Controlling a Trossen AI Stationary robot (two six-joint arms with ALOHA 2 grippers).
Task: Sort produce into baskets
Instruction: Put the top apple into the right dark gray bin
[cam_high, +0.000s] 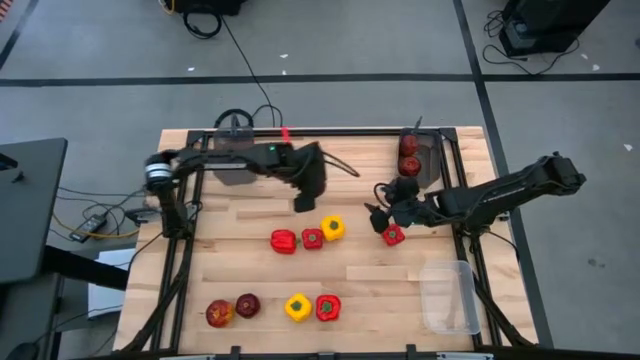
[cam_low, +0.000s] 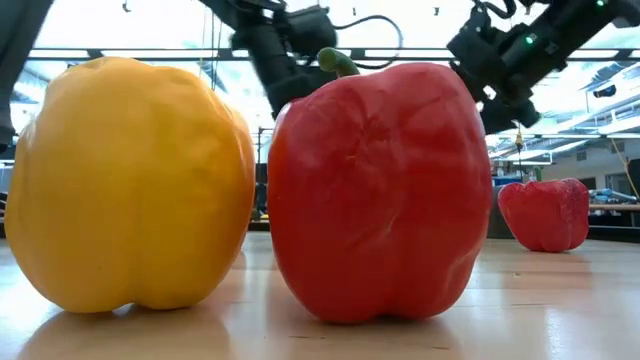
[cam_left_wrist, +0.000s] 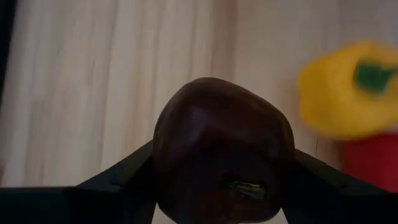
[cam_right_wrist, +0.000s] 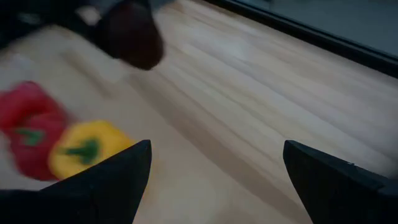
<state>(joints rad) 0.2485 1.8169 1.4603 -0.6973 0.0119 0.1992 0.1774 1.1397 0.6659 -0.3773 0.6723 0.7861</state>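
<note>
Collision between the two arms looks like the biggest risk, since the right gripper (cam_high: 385, 222) hangs wide open and empty just above a red pepper (cam_high: 394, 236), not far from the left gripper (cam_high: 306, 200). Next comes a dropped apple (cam_left_wrist: 222, 149): the left gripper's jaws pinch this dark, round fruit at its sides only, above bare table, so a quick swing toward a grey bin (cam_high: 234, 160) behind it could roll it free. Smallest worry: the yellow pepper (cam_high: 333, 228) just beside that gripper being nudged.
</note>
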